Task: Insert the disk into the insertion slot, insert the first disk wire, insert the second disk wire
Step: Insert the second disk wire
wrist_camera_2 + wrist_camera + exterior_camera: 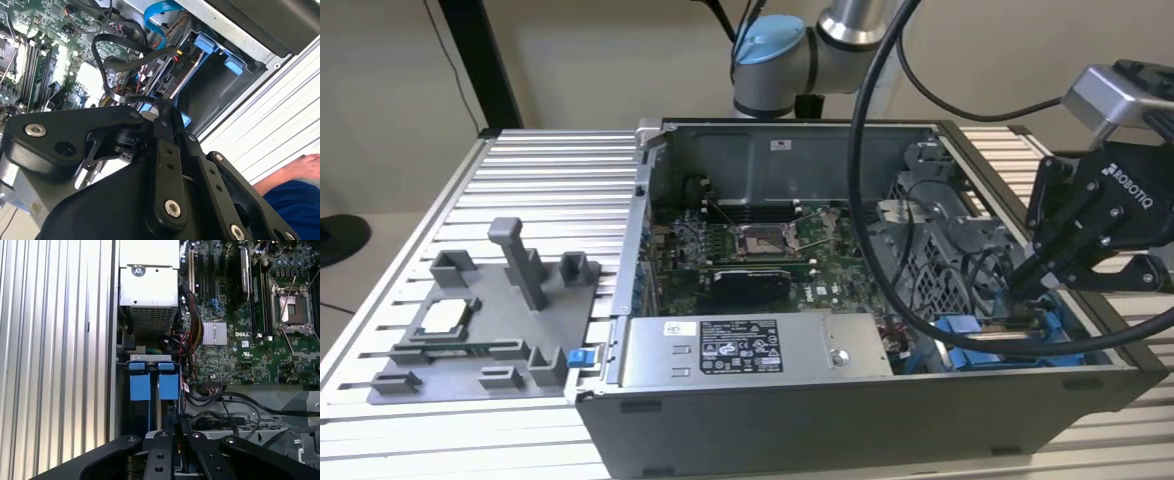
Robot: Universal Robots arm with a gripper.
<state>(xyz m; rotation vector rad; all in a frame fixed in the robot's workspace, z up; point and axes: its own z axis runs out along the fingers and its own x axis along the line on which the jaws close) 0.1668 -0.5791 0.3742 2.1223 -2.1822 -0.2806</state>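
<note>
Reaches with the gripper (pixel 1021 290) into the case (pixel 854 405) at the exterior view's near right corner, over the slot (pixel 974 335), fingers drawn narrow, almost touching. In the second wrist view, shows the disk (pixel 172 82) lying in the slot, a black wire (pixel 107 85) looping at the fingertips (cannot tell whether pinched), and a hand (pixel 302 165) on the table. In the exterior view, adds a grey tray (pixel 480 330) at that view's left.
</note>
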